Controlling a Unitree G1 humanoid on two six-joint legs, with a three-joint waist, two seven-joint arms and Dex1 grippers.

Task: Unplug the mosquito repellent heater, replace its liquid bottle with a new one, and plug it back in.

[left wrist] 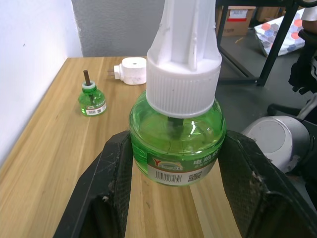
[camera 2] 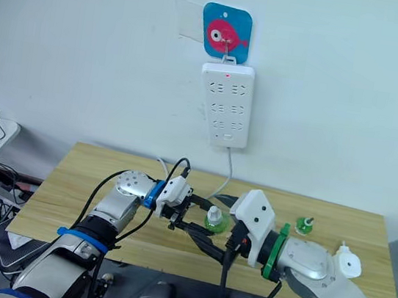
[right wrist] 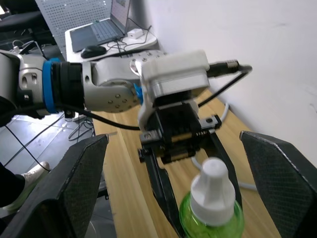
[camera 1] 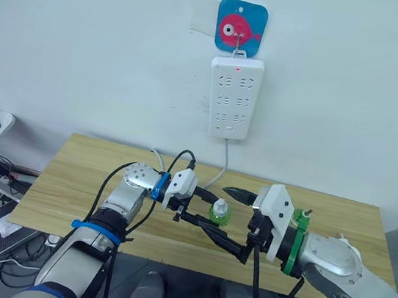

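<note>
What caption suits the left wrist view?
Left gripper clamps a capped green bottle above the wooden table; uncapped bottle and white heater stand behind.

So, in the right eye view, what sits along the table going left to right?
Left gripper → capped green bottle in its jaws → right gripper → small uncapped green bottle → mosquito repellent heater.

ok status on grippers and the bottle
Left gripper shut on capped green bottle. Right gripper open around it. Heater unplugged on table, old bottle beside.
</note>
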